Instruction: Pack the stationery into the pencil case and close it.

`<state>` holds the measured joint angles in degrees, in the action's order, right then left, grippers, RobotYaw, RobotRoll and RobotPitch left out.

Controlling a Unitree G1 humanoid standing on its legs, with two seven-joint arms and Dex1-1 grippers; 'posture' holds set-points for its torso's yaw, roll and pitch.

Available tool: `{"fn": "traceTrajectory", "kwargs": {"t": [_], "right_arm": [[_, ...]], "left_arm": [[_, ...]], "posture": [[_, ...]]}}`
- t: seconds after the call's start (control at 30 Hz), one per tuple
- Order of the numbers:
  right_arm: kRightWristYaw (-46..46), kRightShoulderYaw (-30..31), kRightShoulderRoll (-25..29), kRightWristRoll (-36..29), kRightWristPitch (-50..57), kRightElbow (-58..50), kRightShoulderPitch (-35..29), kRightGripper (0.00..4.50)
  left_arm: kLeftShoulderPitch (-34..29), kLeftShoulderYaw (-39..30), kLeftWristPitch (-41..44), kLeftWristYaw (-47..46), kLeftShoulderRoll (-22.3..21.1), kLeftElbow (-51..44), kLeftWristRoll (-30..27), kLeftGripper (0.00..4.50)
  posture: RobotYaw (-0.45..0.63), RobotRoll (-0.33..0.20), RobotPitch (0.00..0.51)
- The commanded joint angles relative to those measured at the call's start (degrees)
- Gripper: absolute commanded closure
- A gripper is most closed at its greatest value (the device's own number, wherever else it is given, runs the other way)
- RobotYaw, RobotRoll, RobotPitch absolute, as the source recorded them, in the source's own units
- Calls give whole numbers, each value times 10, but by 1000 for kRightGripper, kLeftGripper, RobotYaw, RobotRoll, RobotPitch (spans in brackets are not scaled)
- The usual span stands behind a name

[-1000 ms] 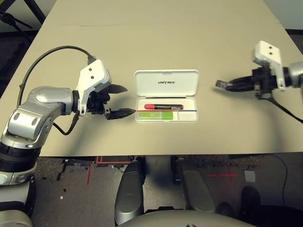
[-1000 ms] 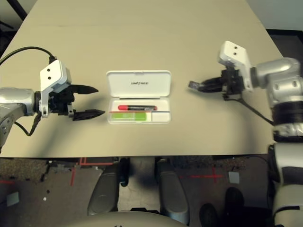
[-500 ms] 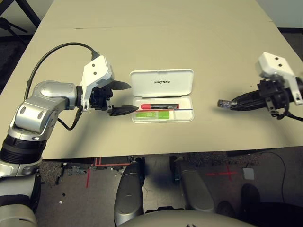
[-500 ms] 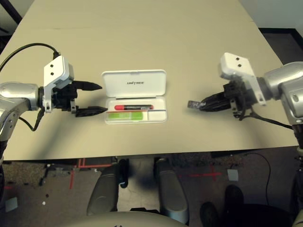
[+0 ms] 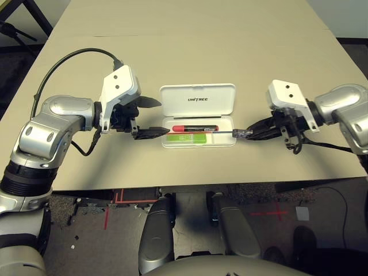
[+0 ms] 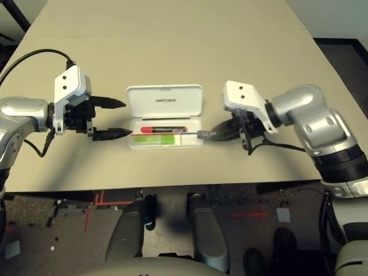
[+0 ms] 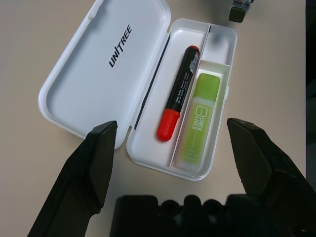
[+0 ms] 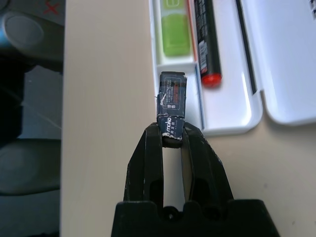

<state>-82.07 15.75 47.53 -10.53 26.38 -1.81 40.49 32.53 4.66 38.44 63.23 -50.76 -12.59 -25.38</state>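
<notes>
The pencil case (image 5: pixel 198 99) lies open mid-table, its white lid flat on the far side. In its tray a black marker (image 5: pixel 194 127) with a red cap lies beside a lime-green highlighter (image 5: pixel 190 138). My right gripper (image 5: pixel 248 133) is shut on a small dark block (image 8: pixel 172 101) and holds it over the tray's small compartment at the right end, near the front wall. Whether the block touches the tray I cannot tell. My left gripper (image 5: pixel 161 118) stands open just left of the case, with nothing between its fingers.
The tan table (image 5: pixel 190 46) stretches bare behind the case and to both sides. Its front edge (image 5: pixel 190 185) runs close below the case. A black cable (image 5: pixel 69 60) loops over my left forearm.
My right gripper has swung left with the block, from well right of the case to its right end. The left gripper has stayed open beside the case's left end.
</notes>
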Motion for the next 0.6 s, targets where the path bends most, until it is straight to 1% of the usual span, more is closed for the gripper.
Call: {"fn": "traceTrajectory", "kwargs": {"t": [0.03,0.27,0.6], "right_arm": [[8,24,-20,21,-30,17,11,4252],[16,35,-44,44,-65,44,16,4252],[14,39,-48,48,-82,47,2,4252]], "left_arm": [[-10,0,3,0,-7,-10,5,0],[-11,0,2,-1,-6,-9,6,0],[-10,2,-2,0,-4,-6,9,0]], "posture": [[47,0,219],[51,0,216],[47,0,209]]}}
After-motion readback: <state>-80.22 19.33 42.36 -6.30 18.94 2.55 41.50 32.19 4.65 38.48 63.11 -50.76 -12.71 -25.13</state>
